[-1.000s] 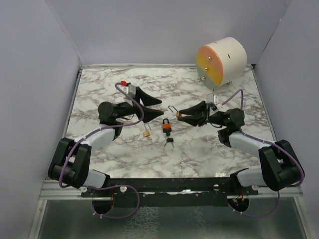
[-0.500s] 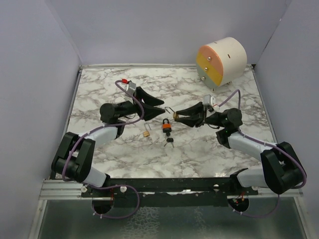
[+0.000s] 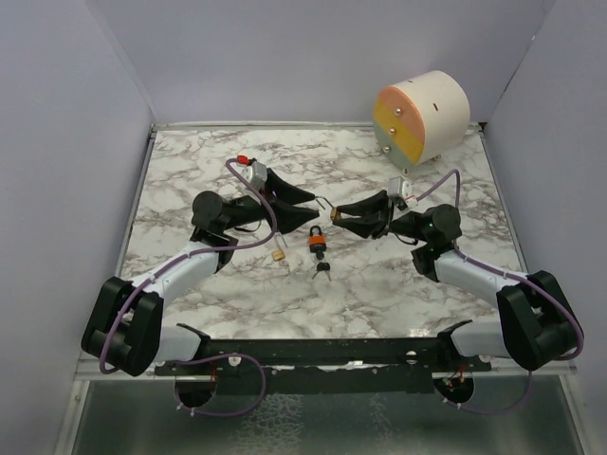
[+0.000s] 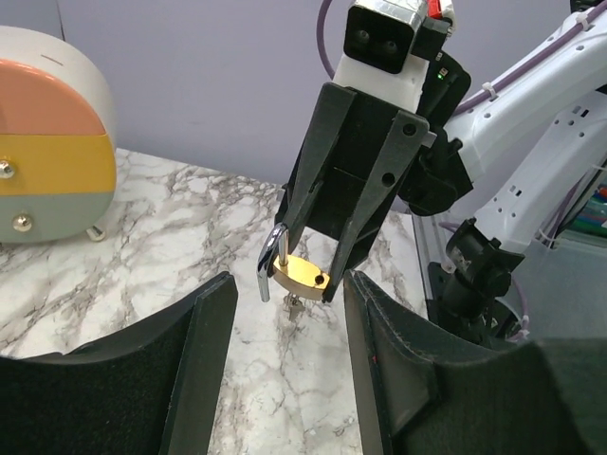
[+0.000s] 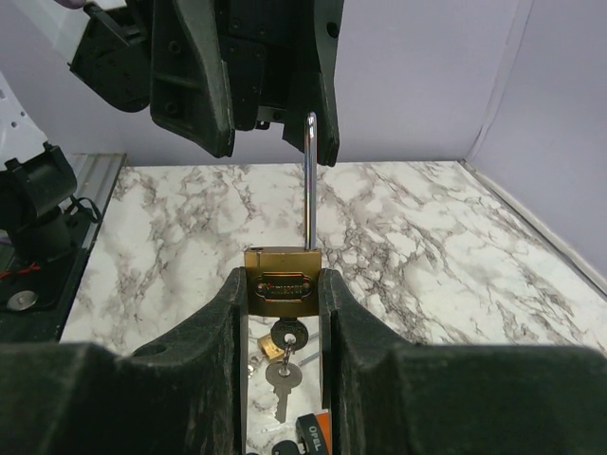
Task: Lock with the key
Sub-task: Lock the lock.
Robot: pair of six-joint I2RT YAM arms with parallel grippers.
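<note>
Brass padlock (image 5: 283,282) sits clenched between the right gripper's (image 3: 334,216) fingers above mid-table, with a key (image 5: 284,334) in its base and its shackle (image 5: 309,180) swung open. At its 9 o'clock the left gripper (image 3: 312,207) is released, jaws flanking the shackle tip. An orange padlock (image 3: 316,239) lies at 6 o'clock.

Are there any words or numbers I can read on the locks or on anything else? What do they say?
brass padlock: engraved writing on its small plate, too blurred to read.
orange padlock: white letters at the bottom edge of the right wrist view, cut off and too small to read.
round drawer box: no writing visible.
Nothing else shows any text.
</note>
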